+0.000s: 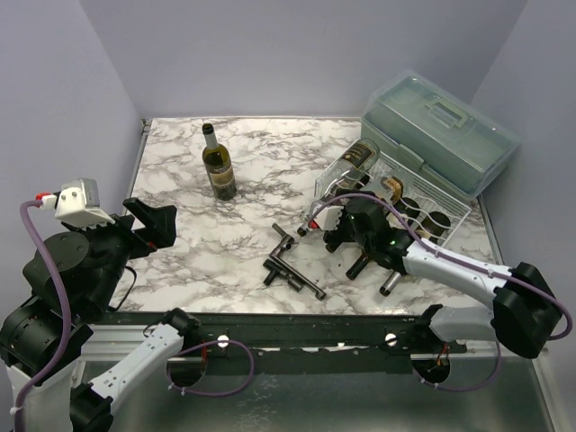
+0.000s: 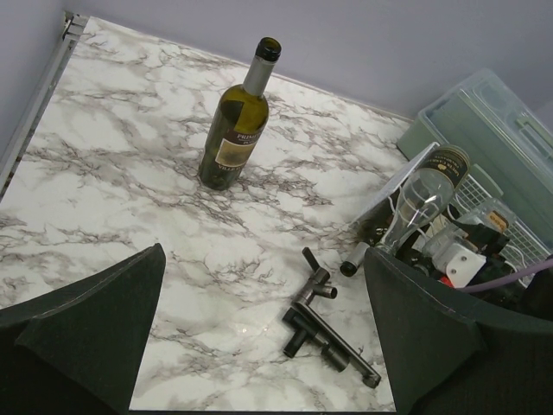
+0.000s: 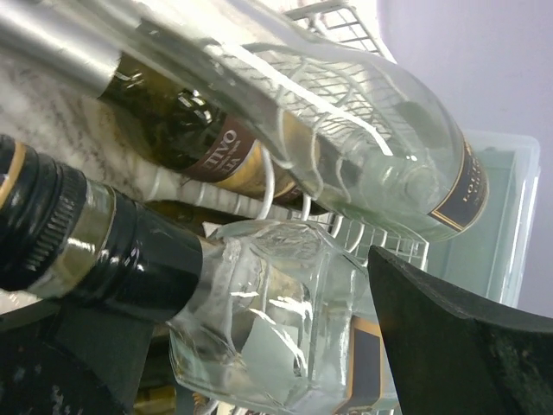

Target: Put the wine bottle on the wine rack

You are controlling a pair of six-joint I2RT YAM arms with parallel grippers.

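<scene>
Surface (image 1: 180, 270): white marble look with grey veining, smooth, faint sheen.

Wine bottle (image 1: 219, 169), far left: dark green glass, glossy; I make out a matt paper label and a black cap.

Wine rack (image 1: 450, 214), right: thin metal wire, white coating.

Clear bottle (image 3: 363, 147) on it: colourless glass, very shiny. The black capsule (image 3: 130, 251) on a neighbouring neck looks like glossy foil.

Plastic box (image 1: 441, 135), far right: translucent grey-green, smooth.

Black tool (image 1: 293, 268), mid-surface: dark metal, dull.

Left fingers (image 2: 95, 333) and right fingers (image 3: 467, 346): matt black, slightly grainy to my eye.
</scene>
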